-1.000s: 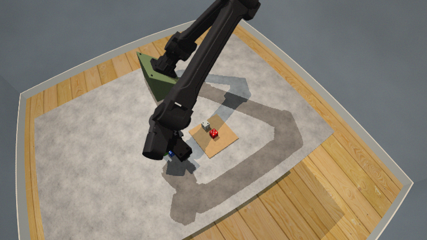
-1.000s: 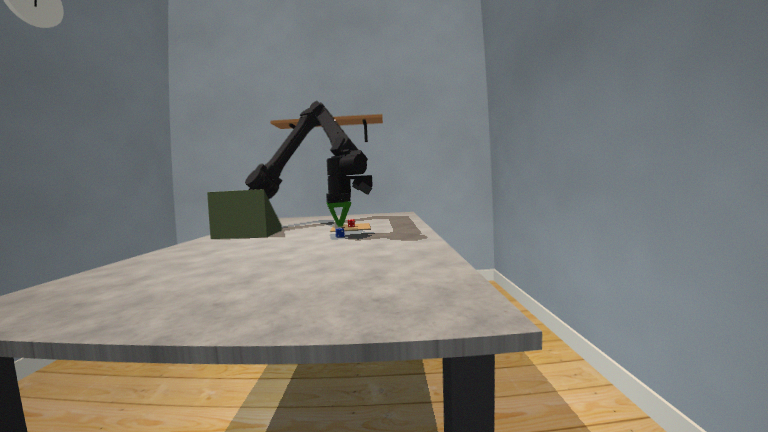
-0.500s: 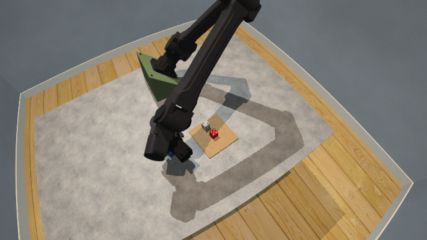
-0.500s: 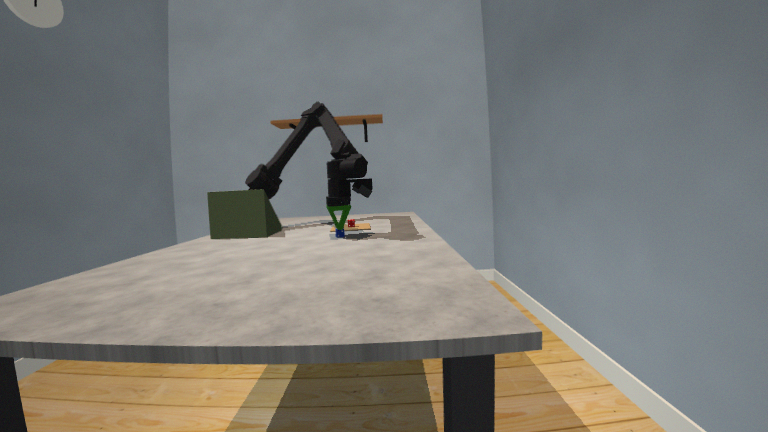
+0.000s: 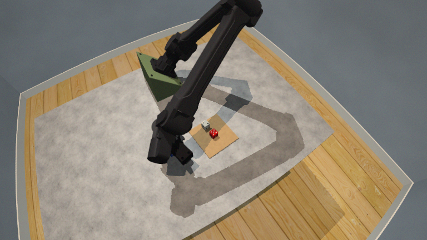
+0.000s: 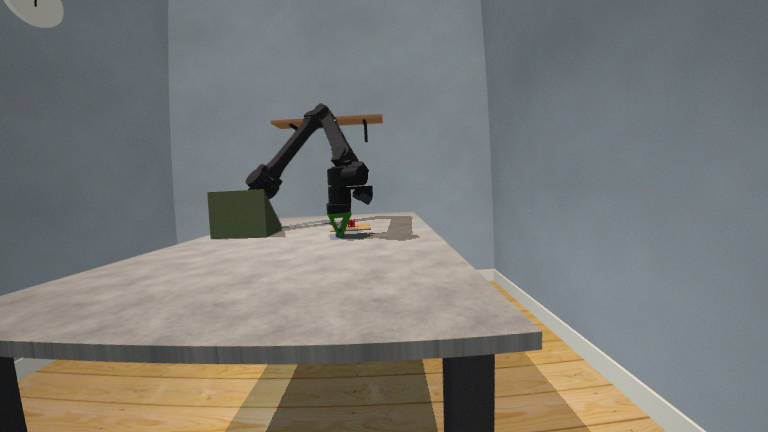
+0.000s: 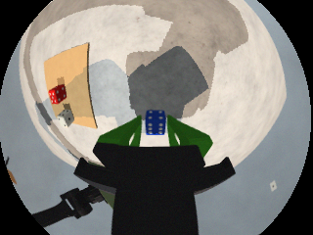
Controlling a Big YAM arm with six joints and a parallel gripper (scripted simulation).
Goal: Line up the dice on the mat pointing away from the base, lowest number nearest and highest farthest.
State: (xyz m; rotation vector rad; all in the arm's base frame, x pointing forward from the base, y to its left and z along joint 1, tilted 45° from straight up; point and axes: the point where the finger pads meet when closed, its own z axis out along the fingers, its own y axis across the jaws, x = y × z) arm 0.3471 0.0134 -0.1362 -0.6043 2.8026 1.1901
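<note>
The pincer (image 6: 339, 231) (image 7: 154, 118) stands apart, its fingertips astride the blue die (image 5: 172, 155) (image 6: 340, 229) (image 7: 156, 122), beside the mat (image 5: 220, 144) (image 6: 363, 227) (image 7: 78, 64) bearing the red die (image 5: 213, 133) (image 6: 351, 223) (image 7: 58, 94).

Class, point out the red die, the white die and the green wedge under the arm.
red die (image 5: 213, 133) (image 7: 58, 94): top, wrist; body
white die (image 5: 205, 124) (image 7: 66, 117): top, wrist; body
green wedge (image 5: 159, 89) (image 6: 237, 215): top, exterior; side
</note>
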